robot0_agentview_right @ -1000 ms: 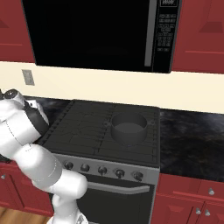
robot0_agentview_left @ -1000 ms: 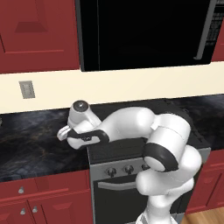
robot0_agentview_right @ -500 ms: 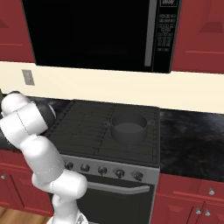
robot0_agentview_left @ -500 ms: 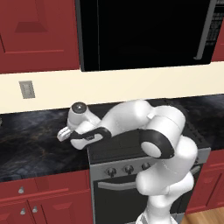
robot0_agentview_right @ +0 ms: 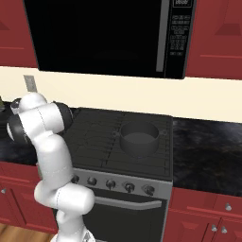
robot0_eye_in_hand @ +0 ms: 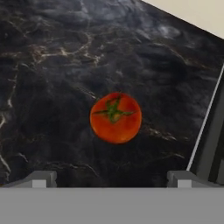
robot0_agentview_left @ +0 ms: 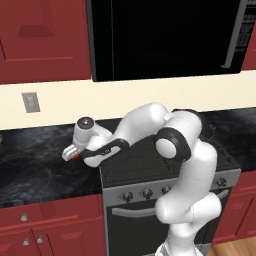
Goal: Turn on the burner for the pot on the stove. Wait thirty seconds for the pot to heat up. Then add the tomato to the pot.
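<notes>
- The tomato (robot0_eye_in_hand: 115,117) lies on the dark marbled tabletop (robot0_agentview_left: 35,160), just left of the stove (robot0_agentview_left: 150,165) and clear of its steel edge. Being a round ball on a flat surface, it looks likely to roll if anything nudges it off-centre.
- The tool (robot0_agentview_left: 74,152) hangs above and a little short of the tomato with its fingers spread as wide as they go and nothing between them. In the hand view the two fingertips (robot0_eye_in_hand: 40,178) stand to either side and short of the fruit, which sits a little nearer one tip than the other.
- If the tool drops without centring, I'd expect one finger to meet the skin first and shove the tomato sideways, perhaps toward the stove's edge.
- Closing too high on the curve could squeeze it out downward; closing too hard might bruise it.
- A descent carried too far would press the fingertips against the tabletop.
- Further right, the pot (robot0_agentview_right: 138,137) stands on the stove's rear right grate. The carry there crosses the whole cooktop, so a weak grip risks a drop onto the grates.
- Whether the burner under the pot is lit cannot be told from the knobs (robot0_agentview_right: 110,184); adding the tomato to a cold pot would spoil the order.
</notes>
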### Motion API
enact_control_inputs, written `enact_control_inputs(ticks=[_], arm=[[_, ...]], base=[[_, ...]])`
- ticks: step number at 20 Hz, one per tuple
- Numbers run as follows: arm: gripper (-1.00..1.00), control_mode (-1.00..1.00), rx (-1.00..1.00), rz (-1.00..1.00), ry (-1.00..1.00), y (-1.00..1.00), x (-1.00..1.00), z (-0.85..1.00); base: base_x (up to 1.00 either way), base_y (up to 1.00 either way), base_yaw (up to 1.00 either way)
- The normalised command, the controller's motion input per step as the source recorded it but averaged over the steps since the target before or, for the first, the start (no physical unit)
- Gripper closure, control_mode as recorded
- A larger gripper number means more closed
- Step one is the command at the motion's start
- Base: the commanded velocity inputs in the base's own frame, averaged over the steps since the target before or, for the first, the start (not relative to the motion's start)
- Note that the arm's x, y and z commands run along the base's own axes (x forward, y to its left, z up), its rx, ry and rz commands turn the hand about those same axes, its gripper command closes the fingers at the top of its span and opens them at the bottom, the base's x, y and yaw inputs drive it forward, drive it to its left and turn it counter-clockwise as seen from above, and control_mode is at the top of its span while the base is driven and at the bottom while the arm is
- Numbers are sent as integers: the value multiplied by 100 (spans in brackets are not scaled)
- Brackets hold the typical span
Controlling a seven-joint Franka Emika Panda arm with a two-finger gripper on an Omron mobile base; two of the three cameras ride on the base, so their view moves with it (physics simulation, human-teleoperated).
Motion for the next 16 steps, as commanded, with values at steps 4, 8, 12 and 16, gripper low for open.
enact_control_inputs(ticks=[4,8,12,16], arm=[[-100,-100,-9,0,2,24,26,-9],[-100,-100,-9,0,2,16,21,-13],[-100,-100,-8,0,0,11,24,-16],[-100,-100,-3,0,0,2,11,-6]], base=[[0,0,0],[0,0,0],[0,0,0],[0,0,0]])
